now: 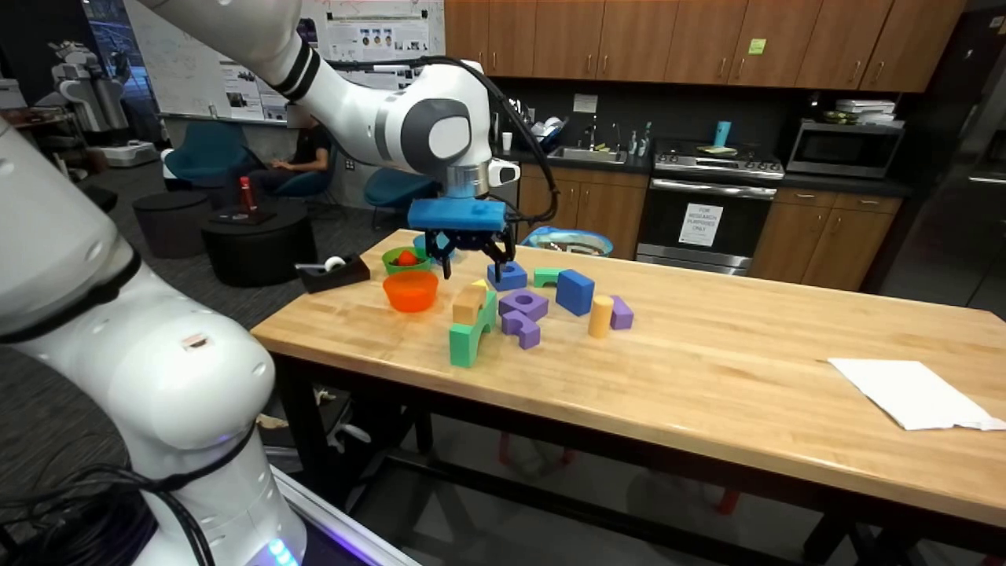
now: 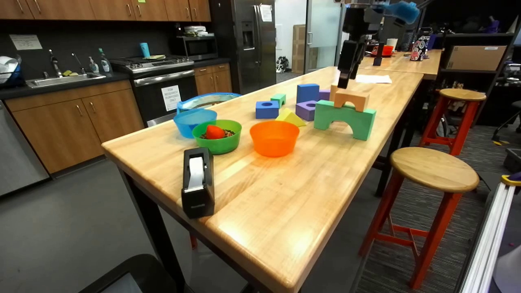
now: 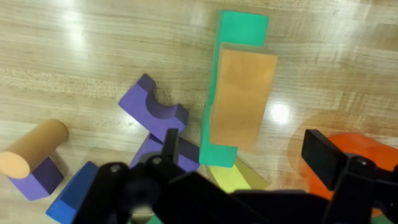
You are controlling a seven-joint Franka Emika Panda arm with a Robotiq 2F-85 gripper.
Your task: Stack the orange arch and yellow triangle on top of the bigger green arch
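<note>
Wrist view, left to right: got tan cylinder (image 3: 32, 147) upright on the table (image 3: 93, 62), then purple arch (image 3: 141, 109) lying flat. Next, see bigger green arch (image 3: 219, 155) standing on the table, with orange arch (image 3: 244, 98) resting on top. Have yellow triangle (image 3: 230, 179) down on the table near the end of the bigger green arch, partly hidden. Have gripper (image 3: 246, 151) spread wide above the orange arch. At far right, see orange bowl (image 3: 370, 147), partly behind the gripper.

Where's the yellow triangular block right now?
Near the middle of an exterior view: the yellow triangular block lies on the wooden table, behind the round orange plastic bowl, left of the big green arch block.
</note>
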